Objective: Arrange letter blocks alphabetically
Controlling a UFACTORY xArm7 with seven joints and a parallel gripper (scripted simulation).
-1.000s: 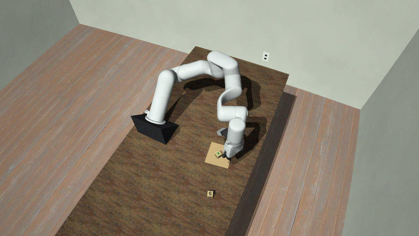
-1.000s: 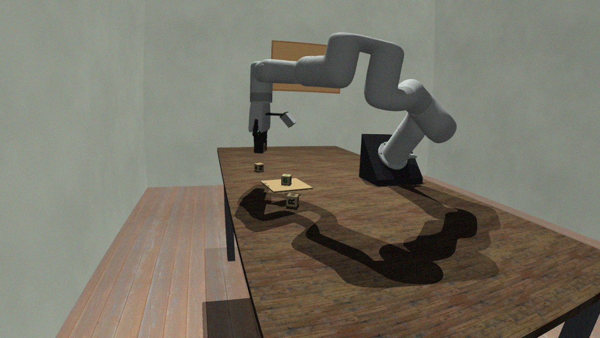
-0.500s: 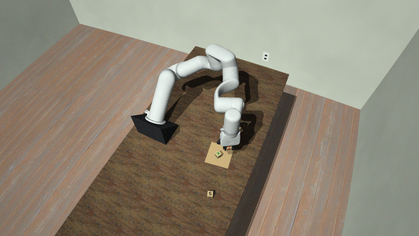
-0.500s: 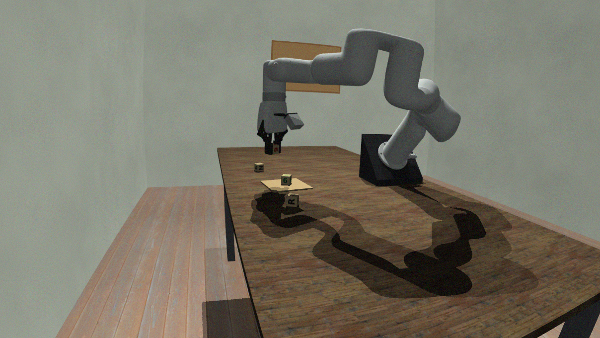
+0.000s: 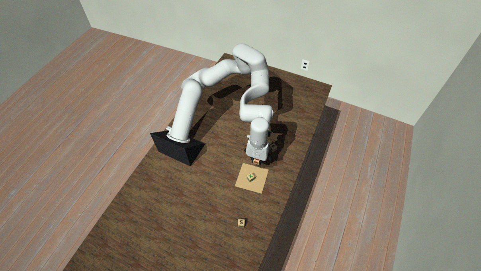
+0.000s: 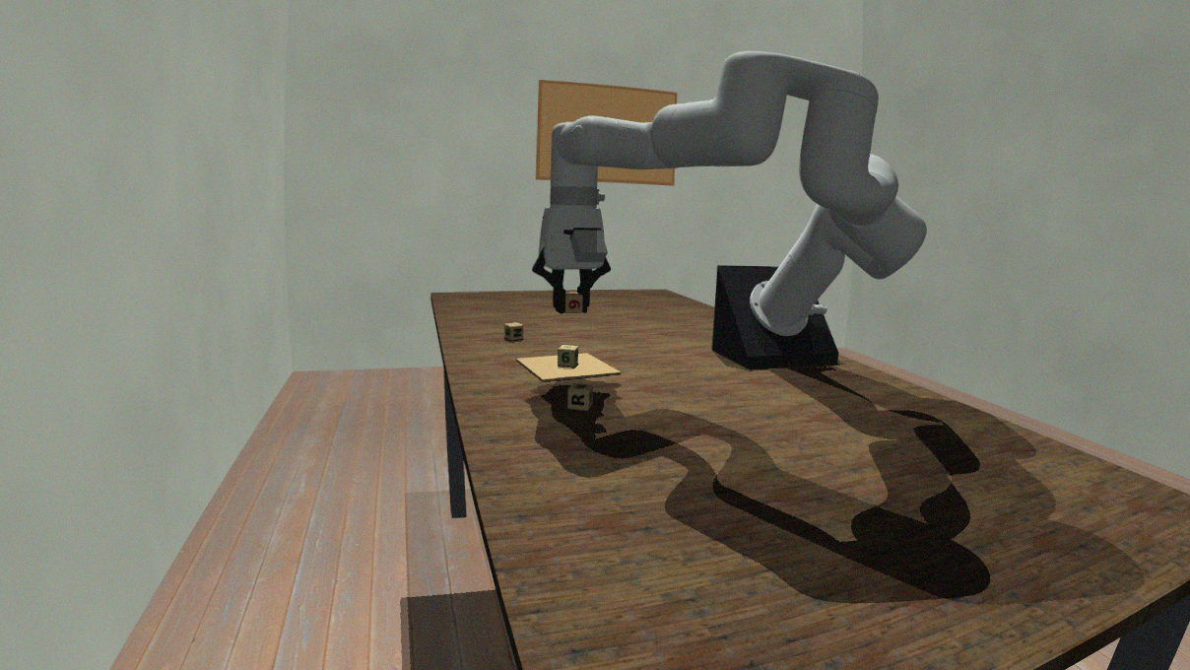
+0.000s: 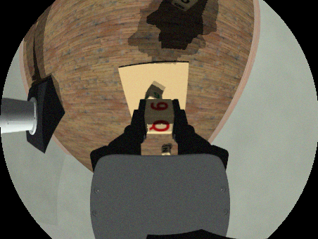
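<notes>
My gripper (image 6: 571,298) is shut on a block with red marks (image 7: 159,117), showing a 9 and a Q on two faces, and holds it high above the table near the tan mat (image 5: 251,178). The held block also shows in the overhead view (image 5: 257,162). A block with a green X on top (image 5: 251,176) lies on the mat, turned askew; the side view shows a green 6 on its side (image 6: 567,355). A block with S on top (image 5: 241,222) lies off the mat, beyond it in the side view (image 6: 579,396). Another block (image 5: 273,146) lies off the mat in the arm's shadow; the wrist view shows a 6 on its top (image 7: 183,0).
The robot's black base (image 5: 176,148) stands at the left of the table. The table's long edge (image 5: 302,175) runs close to the right of the mat. The arm's dark shadow falls over the table away from the S block.
</notes>
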